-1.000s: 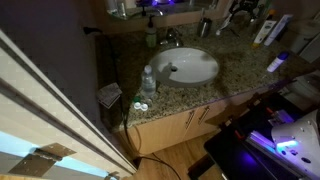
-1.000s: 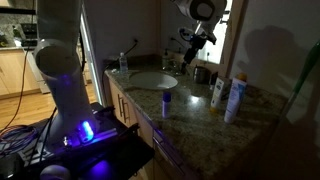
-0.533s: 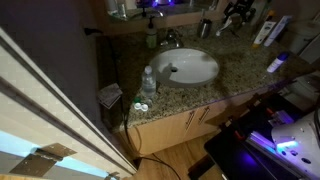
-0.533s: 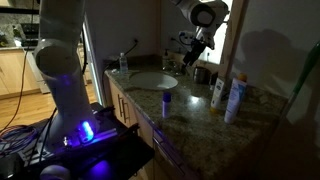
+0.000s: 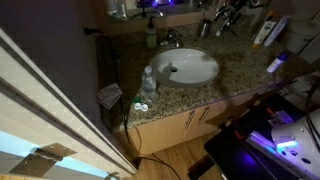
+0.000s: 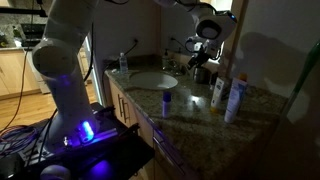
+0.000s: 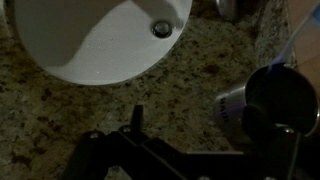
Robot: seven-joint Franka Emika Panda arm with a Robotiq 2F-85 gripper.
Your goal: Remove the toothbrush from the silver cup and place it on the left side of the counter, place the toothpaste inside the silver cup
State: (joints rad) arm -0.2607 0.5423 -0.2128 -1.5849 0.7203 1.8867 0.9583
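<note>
The silver cup (image 5: 206, 27) stands at the back of the granite counter (image 5: 235, 75), behind the white sink (image 5: 186, 66). It also shows in an exterior view (image 6: 203, 74) and at the right of the wrist view (image 7: 281, 92). A thin pale blue toothbrush (image 7: 301, 38) rises from the cup. My gripper (image 5: 221, 17) hangs just above the cup, open and empty, and shows in an exterior view (image 6: 197, 62). In the wrist view its jaws (image 7: 210, 132) are spread, with the right finger by the cup. A white tube (image 5: 262, 32), possibly the toothpaste, stands to the cup's right.
A green soap bottle (image 5: 152, 38) and the faucet (image 5: 172, 40) stand behind the sink. A clear plastic bottle (image 5: 148, 82) stands at the counter's front left. Two tall bottles (image 6: 228, 96) and a small blue-lit item (image 6: 166, 100) stand on the near counter.
My gripper has come down and moved towards the silver cup. The cup and the other objects have not moved.
</note>
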